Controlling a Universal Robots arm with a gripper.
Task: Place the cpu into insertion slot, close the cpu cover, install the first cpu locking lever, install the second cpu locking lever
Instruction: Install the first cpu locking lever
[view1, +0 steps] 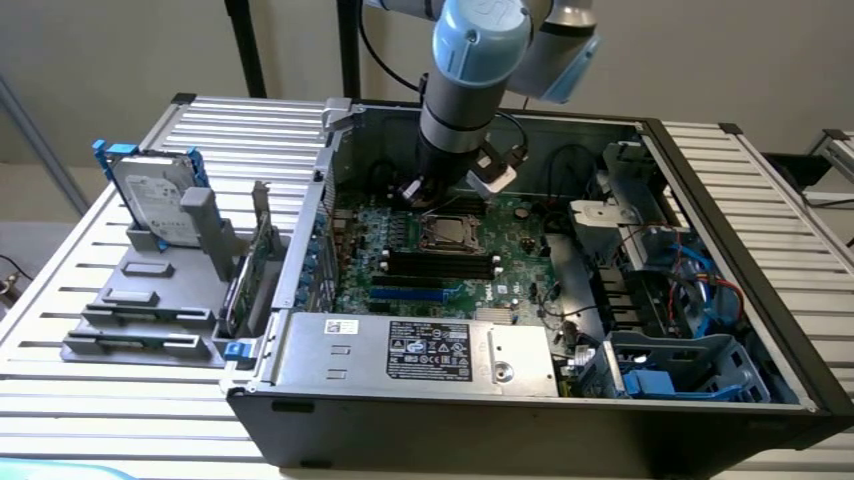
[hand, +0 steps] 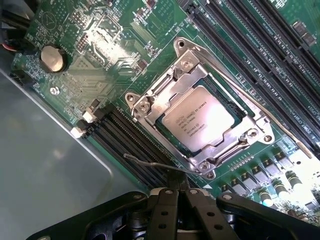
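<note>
Inside the open computer case on the slatted bench, near the middle of the green motherboard, the arm's gripper hangs at the edge of the insertion slot. Its fingers are pressed together and nothing is caught between them. The cpu is already seated in the slot, its pale face showing through the window of the cpu cover, which lies folded flat over it. One locking lever runs close along the cover's edge on the side nearer the long memory slots. Whether its end is hooked cannot be told. The other lever, a thin wire, stands out from the opposite edge over a second bank of slots, its root passing just in front of the closed fingertips. Contact between them cannot be made out.

The work appears to have reached the levers, with chip and cover done. Judging from the loose wire, seating it calls for a steady downward push and a sideways tuck under its catch, without scraping the board.
</note>
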